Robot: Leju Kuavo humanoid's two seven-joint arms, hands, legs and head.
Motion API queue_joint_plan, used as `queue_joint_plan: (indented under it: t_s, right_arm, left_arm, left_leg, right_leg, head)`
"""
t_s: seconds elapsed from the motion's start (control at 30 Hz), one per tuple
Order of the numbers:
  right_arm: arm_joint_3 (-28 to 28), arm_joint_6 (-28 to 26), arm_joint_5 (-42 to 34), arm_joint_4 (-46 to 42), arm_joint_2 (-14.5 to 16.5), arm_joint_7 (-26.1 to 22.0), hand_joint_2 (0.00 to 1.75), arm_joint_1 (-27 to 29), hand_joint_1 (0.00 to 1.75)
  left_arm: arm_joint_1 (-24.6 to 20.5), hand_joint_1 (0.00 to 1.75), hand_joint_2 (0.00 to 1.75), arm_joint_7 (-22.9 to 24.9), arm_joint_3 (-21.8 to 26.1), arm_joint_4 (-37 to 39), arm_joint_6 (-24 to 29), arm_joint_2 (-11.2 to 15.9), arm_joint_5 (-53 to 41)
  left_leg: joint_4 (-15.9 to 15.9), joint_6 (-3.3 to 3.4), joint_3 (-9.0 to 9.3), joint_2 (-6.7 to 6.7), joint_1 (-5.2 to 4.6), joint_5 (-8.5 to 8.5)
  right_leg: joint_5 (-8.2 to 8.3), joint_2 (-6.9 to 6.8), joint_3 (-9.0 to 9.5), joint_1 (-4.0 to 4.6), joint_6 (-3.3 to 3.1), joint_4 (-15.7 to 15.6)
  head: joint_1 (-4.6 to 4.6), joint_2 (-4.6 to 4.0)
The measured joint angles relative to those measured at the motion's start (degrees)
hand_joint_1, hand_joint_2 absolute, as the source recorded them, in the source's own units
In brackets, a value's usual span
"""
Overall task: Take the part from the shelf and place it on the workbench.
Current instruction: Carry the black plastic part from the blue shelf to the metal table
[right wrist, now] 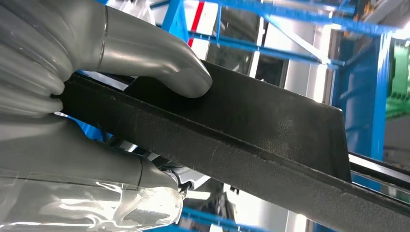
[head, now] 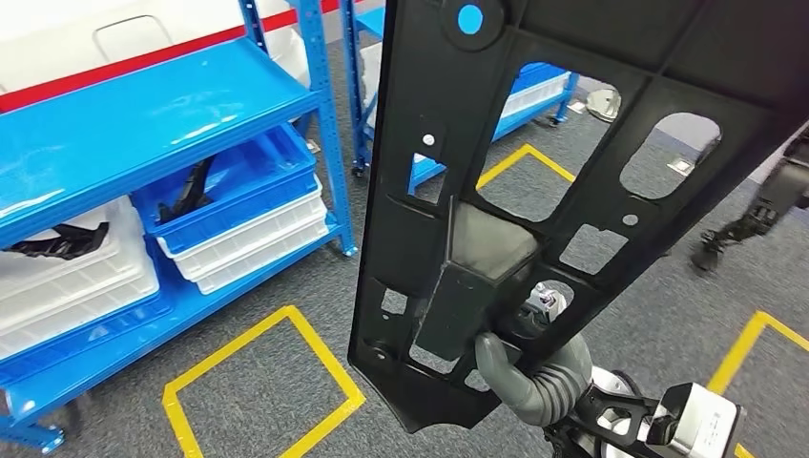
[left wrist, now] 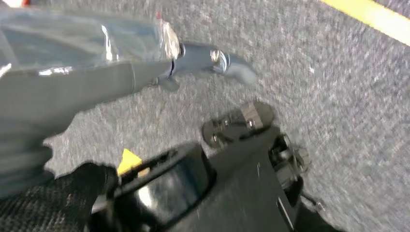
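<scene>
The large flat black plastic part (head: 572, 143), a panel pierced with many cut-out openings and with blue showing through a round hole near its upper end, is held up in the air in front of the head camera, above the grey carpeted floor (head: 286, 277) and clear of the shelf. The right hand (head: 529, 367) grasps it near its lower end, the grey thumb wrapped over the panel's edge; in the right wrist view the right hand (right wrist: 72, 96) clamps the part (right wrist: 251, 130) between the thumb on one face and the fingers on the other. The blue metal shelf (head: 143, 114) stands beside it, its lower level holding white plastic crates (head: 248, 243) and a blue tray (head: 238, 181) with black pieces inside. Yellow tape outlines (head: 258, 382) mark the floor. The left hand (left wrist: 63, 82) hangs over the carpet, blurred, and it is released.
</scene>
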Motion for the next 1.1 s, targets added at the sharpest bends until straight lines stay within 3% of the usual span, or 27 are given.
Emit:
queue_joint_plan:
  t_s: [0.03,0.07,0.1,0.17,0.2,0.23,0.3,0.33,0.4,0.47,0.5,0.53,0.57,0.6,0.63,0.7,0.77,0.83,0.9,0.97,1.03,1.07,1.1]
  right_arm:
    - [0.0,0.0,0.0,0.0,0.0,0.0,1.75,0.0,1.75]
    - [-0.2,0.0,0.0,0.0,0.0,0.0,1.75,0.3,1.75]
    - [-0.3,0.1,0.0,0.0,0.0,0.0,1.75,0.6,1.75]
    - [-0.7,0.3,0.0,-0.1,0.0,0.0,1.75,1.2,1.75]
    - [-0.8,0.4,0.0,-0.1,0.0,0.0,1.75,1.3,1.75]
    - [-1.0,0.4,0.0,-0.2,0.0,0.0,1.75,1.4,1.75]
    - [-1.2,0.4,0.0,-0.2,0.0,0.0,1.75,1.7,1.75]
    - [-1.3,0.4,0.0,-0.3,0.0,0.0,1.75,1.8,1.75]
    - [-1.5,0.6,0.0,-0.5,0.0,0.0,1.75,1.9,1.75]
    - [-1.7,0.7,0.0,-0.6,0.0,0.0,1.75,1.9,1.75]
    - [-1.8,0.8,-0.1,-0.6,0.0,0.0,1.75,1.9,1.75]
    - [-1.9,0.9,-0.1,-0.6,0.0,0.0,1.75,2.0,1.75]
    - [-1.9,0.9,-0.2,-0.6,0.0,0.0,1.75,2.0,1.75]
    - [-2.0,1.0,-0.2,-0.6,0.0,0.0,1.75,2.0,1.75]
    - [-2.0,1.0,-0.2,-0.6,0.0,0.0,1.75,2.0,1.75]
    - [-2.2,1.0,-0.2,-0.6,0.0,0.0,1.75,2.0,1.75]
    - [-2.3,1.1,-0.3,-0.6,-0.1,-0.1,1.75,2.1,1.75]
    - [-2.4,1.2,-0.6,-0.6,-0.1,-0.2,1.75,2.3,1.75]
    - [-2.7,1.4,-0.8,-0.6,-0.2,-0.3,1.75,2.4,1.75]
    - [-3.0,1.6,-1.0,-0.6,-0.3,-0.4,1.75,2.2,1.75]
    - [-3.1,1.8,-1.2,-0.5,-0.3,-0.4,1.75,2.1,1.75]
    - [-3.2,1.8,-1.3,-0.5,-0.3,-0.4,1.75,2.1,1.75]
    - [-3.2,1.8,-1.3,-0.5,-0.3,-0.3,1.75,2.0,1.75]
  left_arm:
    - [0.0,0.0,1.75,0.0,0.0,0.0,0.0,0.0,0.0]
    - [0.2,0.0,1.75,0.1,0.0,0.0,0.0,0.0,0.0]
    - [0.3,0.0,1.75,0.2,0.0,0.0,0.0,0.0,0.0]
    - [0.5,0.0,1.75,0.5,0.0,0.0,0.1,0.1,0.1]
    - [0.5,0.0,1.75,0.5,0.0,0.0,0.1,0.0,0.2]
    - [0.6,0.0,1.75,0.6,0.0,0.0,0.1,0.1,0.2]
    - [0.6,0.0,1.75,0.6,0.0,0.0,0.2,0.1,0.2]
    - [0.6,0.0,1.75,0.6,0.0,0.0,0.2,0.1,0.2]
    - [0.5,0.0,1.75,0.6,0.0,0.0,0.3,0.1,0.2]
    - [0.3,0.0,1.75,0.6,0.0,0.0,0.5,0.1,0.3]
    - [0.2,0.0,1.75,0.6,0.0,0.0,0.6,0.1,0.4]
    - [0.1,0.0,1.75,0.6,0.0,0.0,0.6,0.1,0.6]
    - [0.0,0.0,1.75,0.6,0.0,0.0,0.7,0.1,0.7]
    - [-0.1,0.0,1.75,0.5,0.0,0.0,0.7,0.1,0.7]
    - [-0.2,0.0,1.75,0.5,0.0,0.0,0.8,0.1,0.8]
    - [-0.2,0.0,1.75,0.5,0.0,0.0,0.8,0.1,0.9]
    - [-0.2,0.0,1.75,0.5,0.0,0.0,0.8,0.1,1.0]
    - [-0.2,0.0,1.75,0.5,0.0,0.0,0.8,0.0,1.0]
    - [-0.3,0.0,1.75,0.5,0.0,0.0,0.8,-0.1,1.1]
    - [-0.2,0.0,1.75,0.6,0.0,0.0,0.8,-0.2,1.2]
    - [0.0,0.0,1.75,0.7,0.0,0.0,0.8,-0.2,1.2]
    - [0.0,0.0,1.75,0.7,0.0,0.0,0.8,-0.2,1.2]
    - [0.0,0.0,1.75,0.8,0.0,0.0,0.8,-0.2,1.2]
  left_leg:
    - [0.0,0.01,-0.02,0.21,-0.03,0.0]
    - [0.0,0.02,-0.07,0.98,-0.06,0.0]
    - [0.0,-0.03,-0.06,2.19,-0.09,-0.04]
    - [0.1,-0.41,0.1,4.73,-0.28,-0.3]
    - [0.2,-0.73,0.22,5.55,-0.46,-0.46]
    - [0.3,-1.04,0.28,6.01,-0.63,-0.58]
    - [0.3,-1.67,0.34,6.97,-0.77,-0.67]
    - [0.4,-2.03,0.31,6.98,-0.65,-0.89]
    - [3.1,-2.68,-0.76,5.0,-0.31,-2.87]
    - [10.4,-3.0,-4.05,2.32,-0.11,-6.83]
    - [14.5,-3.06,-5.97,1.78,-0.09,-8.56]
    - [17.4,-3.08,-7.29,1.57,-0.1,-9.39]
    - [18.2,-3.03,-7.64,1.46,-0.11,-9.12]
    - [16.5,-2.9,-6.78,1.29,-0.1,-7.67]
    - [12.8,-2.68,-5.01,0.75,-0.1,-5.51]
    - [4.4,-2.11,-1.32,-1.85,-0.03,-1.9]
    - [1.0,-1.74,-0.08,-3.43,-0.11,-0.93]
    - [0.8,-1.35,-0.16,-2.45,-0.18,-0.71]
    - [0.4,-0.67,-0.04,-1.15,-0.03,-0.33]
    - [0.3,-0.17,0.02,0.28,-0.01,-0.18]
    - [0.3,-0.01,-0.06,1.86,-0.12,-0.21]
    - [0.3,-0.02,-0.08,2.62,-0.14,-0.23]
    - [0.3,-0.07,-0.06,3.32,-0.14,-0.27]
  right_leg:
    - [-0.7,-0.23,-0.62,-0.03,0.06,1.4]
    - [-1.96,-0.55,-2.11,-0.14,0.23,4.9]
    - [-1.8,-1.16,-1.92,-0.3,0.41,5.3]
    - [0.23,-3.62,1.25,-0.42,0.62,1.0]
    - [2.02,-4.6,3.94,-0.34,0.38,-3.9]
    - [2.44,-5.18,4.94,-0.18,0.06,-5.9]
    - [2.48,-4.36,4.8,0.02,-0.79,-6.4]
    - [2.6,-3.84,4.66,-0.03,-1.16,-6.4]
    - [2.95,-2.82,4.46,-0.21,-1.9,-6.5]
    - [3.19,-1.79,4.18,-0.28,-2.36,-6.5]
    - [3.28,-1.2,4.04,-0.24,-2.5,-6.5]
    - [3.34,-0.52,3.95,-0.19,-2.57,-6.5]
    - [3.4,0.24,3.92,-0.16,-2.58,-6.5]
    - [3.45,1.03,3.96,-0.14,-2.55,-6.5]
    - [3.5,1.84,4.03,-0.14,-2.47,-6.5]
    - [3.66,3.34,3.92,-0.06,-2.17,-6.4]
    - [4.01,4.64,3.37,-0.05,-1.56,-6.3]
    - [4.34,5.59,2.84,-0.24,-0.85,-6.3]
    - [3.19,3.55,1.89,-0.18,-0.33,-4.6]
    - [-0.32,0.19,-1.01,-0.09,0.07,1.8]
    - [-3.38,-0.98,-4.45,-0.33,0.4,9.3]
    - [-3.54,-1.15,-5.03,-0.46,0.53,10.8]
    - [-2.68,-1.34,-4.4,-0.58,0.62,9.9]
  head:
    - [0.0,0.0]
    - [0.0,0.0]
    - [0.0,0.0]
    - [0.0,0.0]
    - [-0.04,0.0]
    - [-0.07,0.0]
    - [-0.12,0.0]
    - [-0.1,0.0]
    - [-0.11,0.0]
    - [-0.13,0.0]
    - [-0.14,0.0]
    - [-0.14,0.0]
    - [-0.14,0.0]
    - [-0.14,0.0]
    - [-0.14,0.0]
    - [-0.12,0.0]
    - [-0.08,0.0]
    - [-0.08,0.0]
    - [0.06,0.0]
    - [0.24,0.0]
    - [0.26,0.0]
    - [0.26,0.0]
    - [0.26,0.0]
